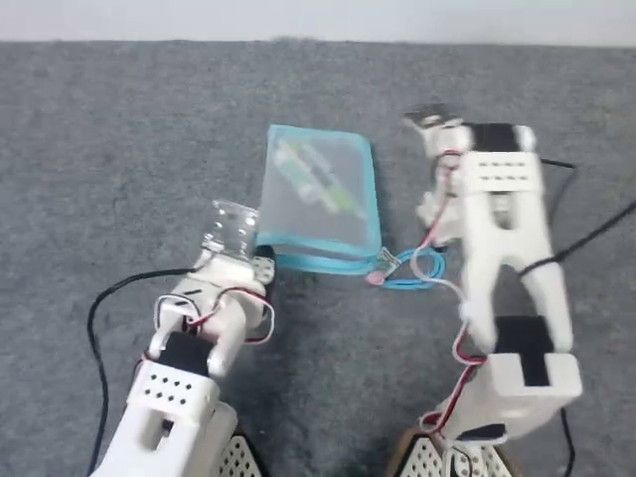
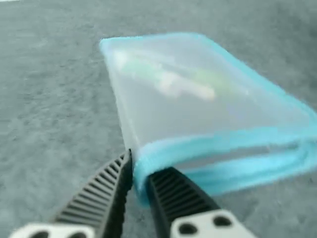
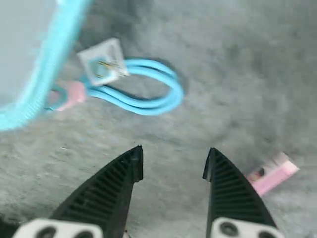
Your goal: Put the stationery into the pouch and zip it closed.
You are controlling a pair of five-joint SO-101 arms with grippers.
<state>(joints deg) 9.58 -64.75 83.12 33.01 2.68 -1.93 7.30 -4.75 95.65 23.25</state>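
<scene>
A translucent pouch (image 1: 318, 199) with cyan edging lies on the grey mat, with green and white pens (image 1: 320, 175) inside it. My left gripper (image 2: 141, 168) is shut on the cyan edge at the pouch's (image 2: 198, 114) near corner; in the high view the left gripper (image 1: 237, 234) sits at the pouch's lower left corner. The zipper's cyan cord loop (image 3: 148, 94), with a clear tag (image 3: 104, 62) and a pink bead (image 3: 69, 94), lies just beyond my right gripper (image 3: 173, 153). That gripper is open, with only mat between its fingers. A pink eraser (image 3: 274, 174) lies on the mat beside one of its fingers.
Grey mat (image 1: 119, 149) covers the table, with open room to the left of and behind the pouch. The right arm (image 1: 502, 209) stands right of the pouch, above the cord loop (image 1: 422, 268). Black cables trail near both arm bases.
</scene>
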